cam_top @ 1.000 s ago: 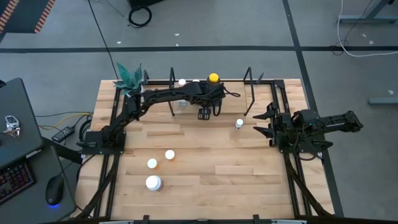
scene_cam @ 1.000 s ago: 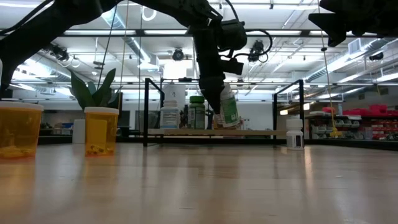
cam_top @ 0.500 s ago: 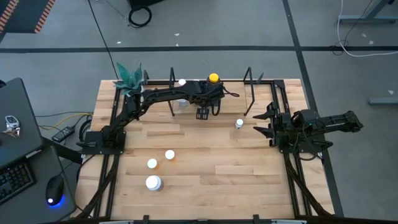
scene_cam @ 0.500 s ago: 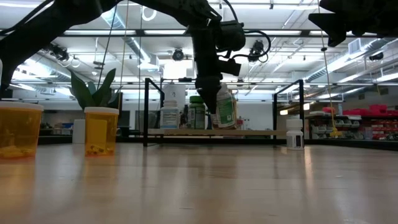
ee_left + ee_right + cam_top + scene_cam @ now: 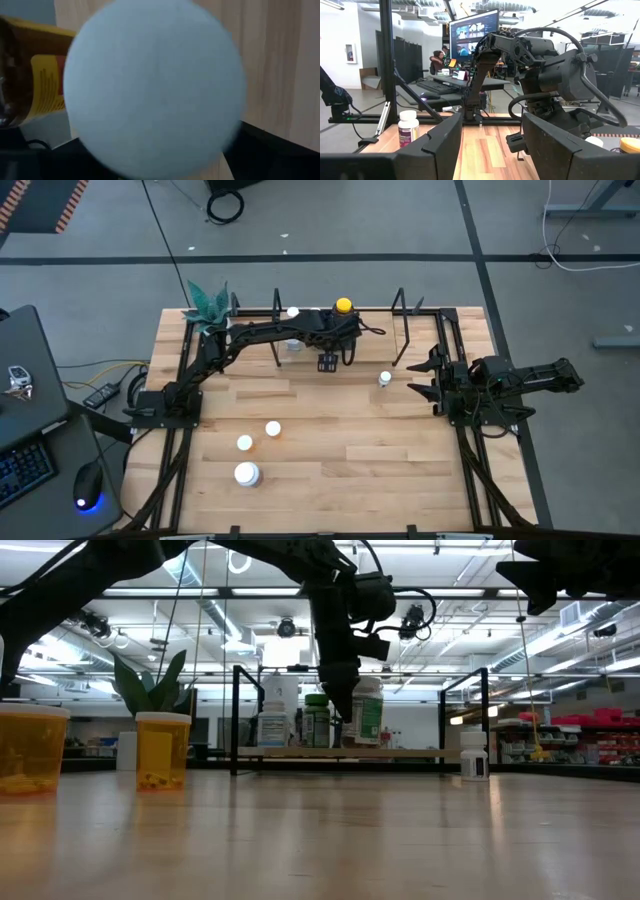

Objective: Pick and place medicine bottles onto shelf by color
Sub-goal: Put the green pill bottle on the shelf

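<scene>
My left gripper (image 5: 345,705) reaches down over the middle of the shelf (image 5: 420,752) and is part open around a white-capped medicine bottle with a green label (image 5: 367,712). The bottle's cap (image 5: 155,90) fills the left wrist view. On the shelf beside it stand a green-capped bottle (image 5: 317,720) and a white one (image 5: 272,725); a yellow cap (image 5: 343,305) shows from above. My right gripper (image 5: 428,375) waits open at the table's right side, its fingers (image 5: 545,145) with nothing between them. My left gripper is loose around the bottle's upper body just below the cap, with one finger (image 5: 340,690) showing against the bottle's side. The fingers come slanting down from above. The bottle stands upright, its base (image 5: 367,743) down at the shelf board.
A small white-capped bottle (image 5: 384,379) stands on the table between shelf and right arm. Three more bottles (image 5: 272,428), (image 5: 244,443), (image 5: 246,474) stand at the near left. A potted plant (image 5: 207,300) sits at the far left corner. The table's near middle is bare wood.
The bottle in my left gripper hung tilted a second ago; it has come upright and now stands over the shelf board. The gripper has stayed about where it was.
</scene>
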